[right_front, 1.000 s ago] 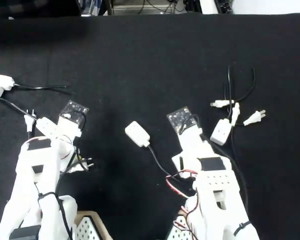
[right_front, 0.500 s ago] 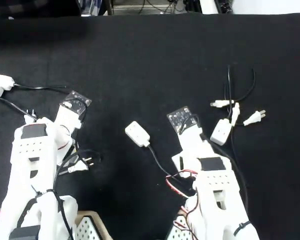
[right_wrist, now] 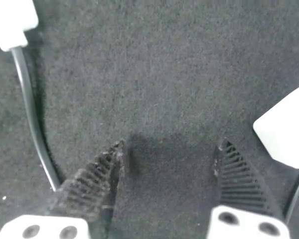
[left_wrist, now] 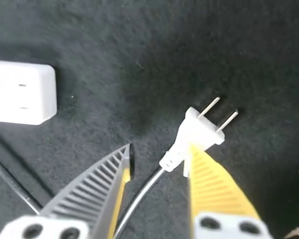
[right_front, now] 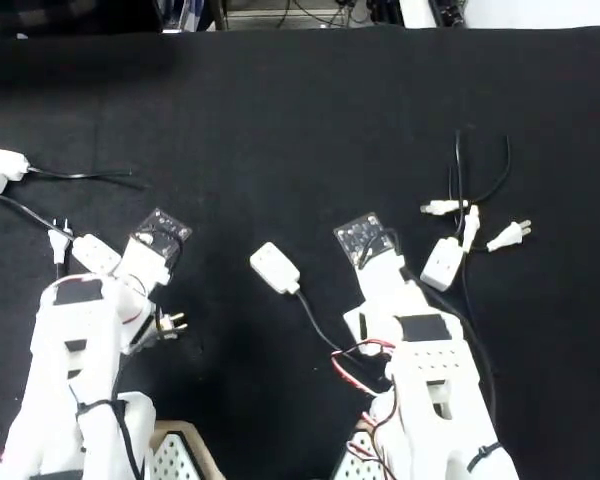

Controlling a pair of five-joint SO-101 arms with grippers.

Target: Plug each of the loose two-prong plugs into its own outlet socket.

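1. my guess is that the left arm is about to pick up the small white two-prong plug (left_wrist: 202,132), which lies on the black cloth surface (right_front: 300,120) with its prongs pointing away from the arm.
2. to do it well, the left gripper (left_wrist: 159,152) should close across the plug's moulded body, not the thin cable. that leaves both prongs free and level for the white rectangular outlet block (left_wrist: 20,92) nearby.
3. the left gripper's jaws are well apart and clamp nothing. the plug sits at the yellow jaw's tip and seems to touch it, clear of the grey jaw.
4. the right gripper (right_wrist: 169,147) is spread too, holding nothing over bare cloth.
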